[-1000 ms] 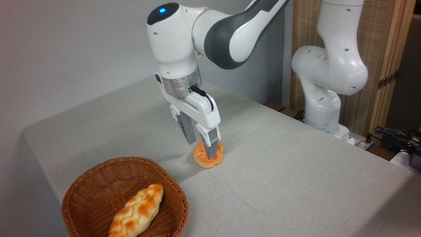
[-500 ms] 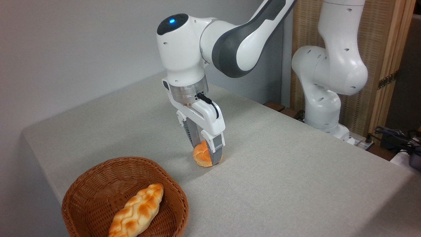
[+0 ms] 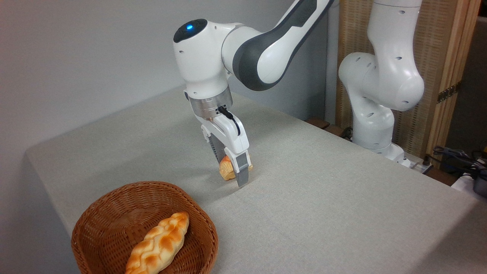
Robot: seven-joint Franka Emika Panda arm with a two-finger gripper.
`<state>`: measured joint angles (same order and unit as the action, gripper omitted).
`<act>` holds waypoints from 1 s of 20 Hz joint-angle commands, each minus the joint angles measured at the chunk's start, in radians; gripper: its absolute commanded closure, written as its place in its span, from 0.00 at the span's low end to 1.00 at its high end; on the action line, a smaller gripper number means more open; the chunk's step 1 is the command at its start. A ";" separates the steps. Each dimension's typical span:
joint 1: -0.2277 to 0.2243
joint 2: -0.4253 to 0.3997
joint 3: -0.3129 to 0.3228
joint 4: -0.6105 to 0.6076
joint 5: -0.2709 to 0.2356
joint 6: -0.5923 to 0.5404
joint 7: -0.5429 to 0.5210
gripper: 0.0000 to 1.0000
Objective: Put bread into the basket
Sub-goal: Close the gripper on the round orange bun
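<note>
Bun [image 3: 227,170] between the open jaws of the gripper [image 3: 236,176], little of it visible. It sits on the table [image 3: 323,198], at about 1 o'clock from the basket [image 3: 114,213], which holds a braided loaf [image 3: 158,245].

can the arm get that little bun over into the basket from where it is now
Probably yes. The gripper is open around the bun, bare table lies between it and the basket, and there is room beside the braided loaf.
</note>
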<state>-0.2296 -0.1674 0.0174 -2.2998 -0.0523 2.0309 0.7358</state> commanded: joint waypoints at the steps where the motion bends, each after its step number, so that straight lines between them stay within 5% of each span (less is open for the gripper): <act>1: -0.013 -0.006 0.007 -0.012 0.008 0.025 0.014 0.64; 20: -0.013 -0.006 0.007 0.005 0.000 0.023 0.014 0.68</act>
<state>-0.2377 -0.1682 0.0174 -2.2945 -0.0523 2.0338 0.7358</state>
